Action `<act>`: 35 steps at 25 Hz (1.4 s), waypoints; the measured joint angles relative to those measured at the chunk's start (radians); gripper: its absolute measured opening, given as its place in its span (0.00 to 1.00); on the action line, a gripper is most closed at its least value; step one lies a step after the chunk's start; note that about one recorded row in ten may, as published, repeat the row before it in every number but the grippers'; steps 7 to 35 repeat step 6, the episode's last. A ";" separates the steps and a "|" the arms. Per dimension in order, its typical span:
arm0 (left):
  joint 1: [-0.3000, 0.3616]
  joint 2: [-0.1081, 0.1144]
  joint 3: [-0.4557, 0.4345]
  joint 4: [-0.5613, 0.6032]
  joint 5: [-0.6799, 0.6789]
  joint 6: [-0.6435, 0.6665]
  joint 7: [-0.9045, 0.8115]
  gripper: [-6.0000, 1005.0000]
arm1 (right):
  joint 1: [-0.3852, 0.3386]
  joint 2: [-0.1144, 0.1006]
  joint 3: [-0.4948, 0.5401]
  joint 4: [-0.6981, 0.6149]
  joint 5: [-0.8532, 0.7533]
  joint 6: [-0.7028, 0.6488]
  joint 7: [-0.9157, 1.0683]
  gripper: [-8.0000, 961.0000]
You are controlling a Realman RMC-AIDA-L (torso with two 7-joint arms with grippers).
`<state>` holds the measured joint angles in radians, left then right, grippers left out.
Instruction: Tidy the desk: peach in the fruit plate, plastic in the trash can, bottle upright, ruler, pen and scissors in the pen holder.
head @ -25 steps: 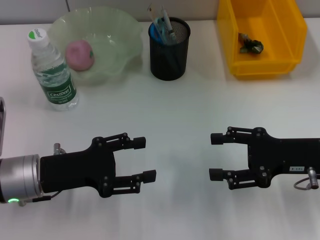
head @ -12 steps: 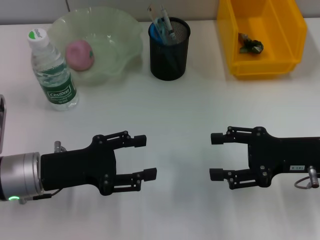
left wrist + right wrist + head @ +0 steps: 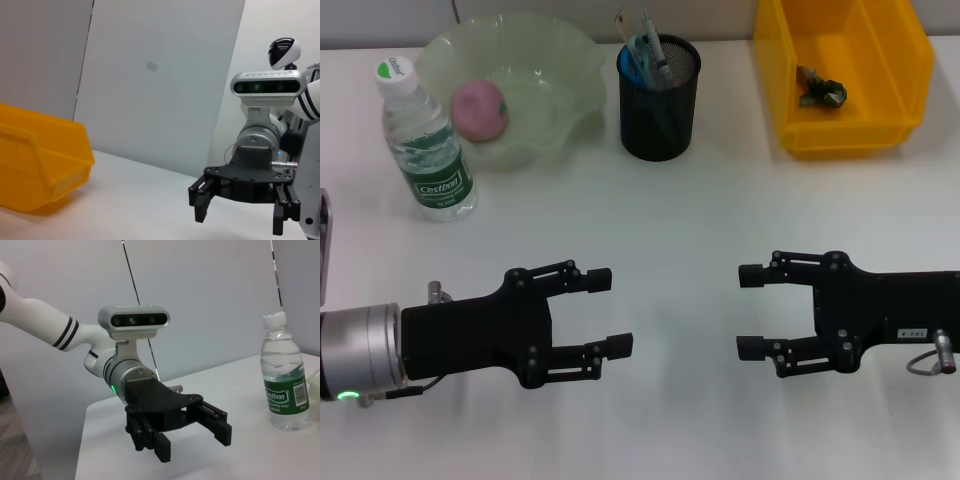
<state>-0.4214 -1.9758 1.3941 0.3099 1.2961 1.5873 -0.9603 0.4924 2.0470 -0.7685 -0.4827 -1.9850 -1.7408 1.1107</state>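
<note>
Head view is showing my left gripper [image 3: 605, 312] hovering low over the near left part of the white desk [image 3: 670, 230], its fingers spread apart and gripping nothing. My right gripper [image 3: 752, 312] is hovering opposite it on the near right side, fingers likewise spread and empty; the two are facing each other, well apart. Along the far edge, from my left: a water bottle [image 3: 424, 143] is standing upright with its cap on; just beside it a pale green fruit plate [image 3: 570, 75] is holding the pink peach [image 3: 480, 109]; next, a black mesh pen holder [image 3: 659, 98] is carrying the pen, ruler and scissors [image 3: 642, 45] as a bunch, and I cannot separate them one from another; farthest to my right a yellow trash can [image 3: 840, 110] is holding a small dark crumpled piece of plastic [image 3: 820, 90]. Left wrist view is showing the right gripper [image 3: 240, 212] farther off with its fingers apart, and the yellow bin [image 3: 45, 165] sitting on the desk. Right wrist view is showing the left gripper [image 3: 192, 437], fingers apart, with the upright bottle [image 3: 284, 377] standing beyond it.
</note>
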 joint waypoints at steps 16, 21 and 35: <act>0.002 -0.001 -0.001 0.000 0.000 0.000 0.000 0.78 | 0.005 -0.001 0.000 0.004 0.000 -0.004 0.000 0.86; 0.002 -0.001 -0.001 0.000 0.000 0.000 0.000 0.78 | 0.005 -0.001 0.000 0.004 0.000 -0.004 0.000 0.86; 0.002 -0.001 -0.001 0.000 0.000 0.000 0.000 0.78 | 0.005 -0.001 0.000 0.004 0.000 -0.004 0.000 0.86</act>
